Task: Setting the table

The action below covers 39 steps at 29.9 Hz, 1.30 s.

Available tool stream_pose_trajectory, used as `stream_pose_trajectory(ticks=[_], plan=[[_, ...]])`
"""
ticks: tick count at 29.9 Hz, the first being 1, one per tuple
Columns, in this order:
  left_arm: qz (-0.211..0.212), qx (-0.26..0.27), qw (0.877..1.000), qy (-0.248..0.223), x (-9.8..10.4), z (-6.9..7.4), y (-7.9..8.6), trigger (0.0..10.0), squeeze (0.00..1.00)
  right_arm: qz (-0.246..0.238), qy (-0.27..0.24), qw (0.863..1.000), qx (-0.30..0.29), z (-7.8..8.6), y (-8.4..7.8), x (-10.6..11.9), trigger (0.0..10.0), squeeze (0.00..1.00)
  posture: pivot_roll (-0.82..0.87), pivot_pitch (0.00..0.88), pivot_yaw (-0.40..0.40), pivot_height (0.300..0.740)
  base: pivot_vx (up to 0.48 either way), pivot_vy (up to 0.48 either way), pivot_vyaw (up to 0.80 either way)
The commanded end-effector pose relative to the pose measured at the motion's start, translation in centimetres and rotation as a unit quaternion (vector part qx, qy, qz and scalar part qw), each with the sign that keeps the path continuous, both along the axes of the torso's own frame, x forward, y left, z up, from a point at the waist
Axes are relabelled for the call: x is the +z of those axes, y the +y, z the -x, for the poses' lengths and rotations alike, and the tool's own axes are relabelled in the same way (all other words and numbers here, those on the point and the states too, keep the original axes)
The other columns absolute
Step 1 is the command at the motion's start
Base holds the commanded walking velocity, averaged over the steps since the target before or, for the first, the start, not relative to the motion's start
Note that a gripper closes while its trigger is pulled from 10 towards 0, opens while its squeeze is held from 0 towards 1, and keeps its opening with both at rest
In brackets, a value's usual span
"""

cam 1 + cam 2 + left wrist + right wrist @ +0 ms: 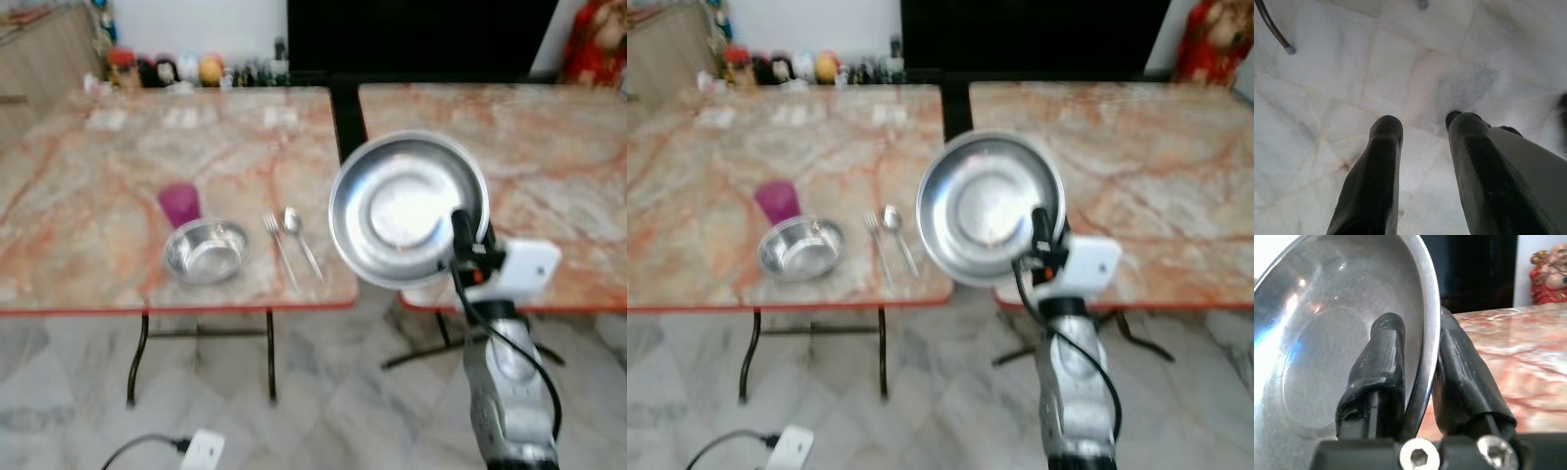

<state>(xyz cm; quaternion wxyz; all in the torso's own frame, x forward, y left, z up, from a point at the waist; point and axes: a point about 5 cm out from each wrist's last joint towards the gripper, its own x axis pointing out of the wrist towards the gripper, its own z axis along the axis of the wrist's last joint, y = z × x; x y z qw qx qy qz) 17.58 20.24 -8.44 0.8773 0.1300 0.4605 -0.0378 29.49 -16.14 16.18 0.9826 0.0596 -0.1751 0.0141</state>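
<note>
My right gripper (460, 227) is shut on the rim of a round steel plate (402, 208), held tilted in the air before the gap between two marble-topped tables. In the right wrist view the fingers (1386, 362) pinch the steel plate (1327, 333) at its edge. On the left table (88, 176) near its front edge stand a steel bowl (206, 251), a purple cup (180, 204), a fork (280, 250) and a spoon (299, 238). My left gripper (1420, 134) hangs open over the floor.
The right table (558, 147) lies beyond the plate. Small figurines and bottles (186, 70) line the far edge of the left table, with a red statue (596, 44) at the back right. A white part and cable of my left gripper show above the marble floor.
</note>
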Motion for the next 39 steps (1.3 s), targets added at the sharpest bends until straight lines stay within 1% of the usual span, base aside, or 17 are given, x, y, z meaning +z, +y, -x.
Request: stream_pose_trajectory(ticks=[1, 5, 9, 16, 20, 22, 29, 32, 36, 39], plan=[[0.003, 0.0, 1.0, 0.01, -0.2, 0.4, -0.3, 10.0, 0.0, -0.002, -0.002, 1.0, -0.017, 0.0, -0.8, 0.0, 10.0, 0.0, -0.11, 0.017, 0.046, 0.74, 0.0, -0.472, 0.0], [0.002, 0.0, 1.0, 0.011, -0.3, 0.4, -0.2, 10.0, 0.0, -0.004, 0.001, 1.0, -0.023, 0.0, -1.0, -0.1, 10.0, 0.0, -0.11, 0.019, 0.048, 0.74, 0.0, -0.476, 0.0], [0.0, 0.0, 1.0, 0.012, -0.3, 0.5, -0.1, 10.0, 0.0, -0.013, 0.017, 0.999, -0.04, 0.1, -1.6, -0.9, 10.0, 0.0, -0.11, 0.018, 0.047, 0.74, 0.0, -0.472, 0.0], [0.0, 0.0, 1.0, 0.013, -0.3, 0.6, -0.1, 10.0, 0.0, -0.015, 0.02, 0.999, -0.046, 0.0, -1.9, -1.0, 10.0, 0.0, -0.11, 0.02, 0.046, 0.74, 0.0, -0.474, 0.0], [0.011, 0.002, 1.0, 0.018, -0.4, 0.7, -0.2, 10.0, 0.0, -0.015, 0.026, 0.998, -0.05, 0.0, -2.0, -1.2, 10.0, 0.0, -0.11, 0.024, 0.043, 0.74, 0.0, 0.0, 0.0], [0.02, 0.01, 1.0, 0.011, -0.4, 0.8, -0.2, 10.0, 0.0, -0.018, 0.031, 0.998, -0.057, 0.1, -2.2, -1.5, 10.0, 0.0, -0.11, 0.023, 0.044, 0.74, 0.0, 0.0, 0.0], [0.023, 0.013, 1.0, 0.012, -0.4, 0.9, -0.2, 10.0, 0.0, -0.018, 0.035, 0.997, -0.061, 0.1, -2.5, -1.6, 10.0, 0.0, -0.12, 0.024, 0.043, 0.74, 0.0, 0.0, 0.0], [0.023, 0.014, 1.0, 0.014, -0.5, 1.0, -0.2, 10.0, 0.0, -0.022, 0.05, 0.996, -0.065, 0.1, -2.5, -2.0, 10.0, 0.0, -0.12, 0.02, 0.044, 0.74, 0.262, 0.0, -0.15], [0.021, 0.011, 1.0, 0.017, -0.5, 1.1, -0.2, 10.0, 0.0, -0.025, 0.049, 0.996, -0.064, 0.1, -2.3, -2.1, 10.0, 0.0, -0.12, 0.017, 0.046, 0.74, 0.279, 0.0, -0.68], [0.02, 0.008, 1.0, 0.019, -0.5, 1.1, -0.2, 10.0, 0.0, -0.028, 0.048, 0.996, -0.063, 0.2, -2.0, -2.2, 10.0, 0.0, -0.13, 0.01, 0.05, 0.74, 0.281, 0.0, 0.0]])
